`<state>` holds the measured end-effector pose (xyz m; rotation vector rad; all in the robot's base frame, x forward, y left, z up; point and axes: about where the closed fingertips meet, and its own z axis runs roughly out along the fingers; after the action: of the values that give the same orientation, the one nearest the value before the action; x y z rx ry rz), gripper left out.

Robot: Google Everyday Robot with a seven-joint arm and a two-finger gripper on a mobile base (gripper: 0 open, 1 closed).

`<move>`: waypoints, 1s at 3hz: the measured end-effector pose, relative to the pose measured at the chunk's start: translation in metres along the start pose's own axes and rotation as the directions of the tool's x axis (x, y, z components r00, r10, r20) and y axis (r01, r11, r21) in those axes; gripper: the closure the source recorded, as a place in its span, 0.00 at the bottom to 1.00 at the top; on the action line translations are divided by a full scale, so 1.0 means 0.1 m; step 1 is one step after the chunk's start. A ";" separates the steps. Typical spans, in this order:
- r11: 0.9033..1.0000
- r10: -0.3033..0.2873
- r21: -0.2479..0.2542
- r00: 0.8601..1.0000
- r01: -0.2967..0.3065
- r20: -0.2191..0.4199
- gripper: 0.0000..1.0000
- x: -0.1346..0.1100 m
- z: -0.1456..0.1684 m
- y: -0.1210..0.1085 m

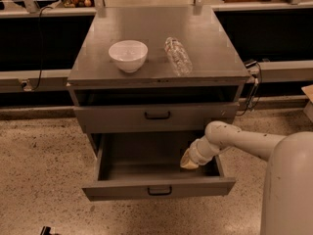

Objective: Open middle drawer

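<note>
The middle drawer point(159, 190) is pulled far out of the grey cabinet. Its plain grey tray point(146, 158) shows, and a small black loop handle sits at the centre of its front. My gripper point(189, 161) reaches down into the right side of the tray, close to the drawer's right wall, well behind the handle. My white arm point(234, 137) comes in from the right. The smaller drawer front above point(157, 115) is shut. Anything below the open drawer is hidden by it.
A white bowl point(128, 55) and a clear plastic bottle point(178, 56) lying on its side rest on the cabinet top point(205, 38). A cable and plug point(253, 77) hang at the cabinet's right. The floor is speckled. Dark shelving runs behind.
</note>
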<state>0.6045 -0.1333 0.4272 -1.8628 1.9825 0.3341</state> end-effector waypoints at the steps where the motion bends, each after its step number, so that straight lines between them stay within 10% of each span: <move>1: 0.999 0.019 -0.025 1.000 -0.019 -0.004 1.00 0.05 0.19 0.09; 3: 0.989 0.061 -0.136 0.998 -0.058 0.022 1.00 0.10 0.36 0.49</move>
<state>0.5605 -0.1225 0.3862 -1.8726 2.0468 0.5198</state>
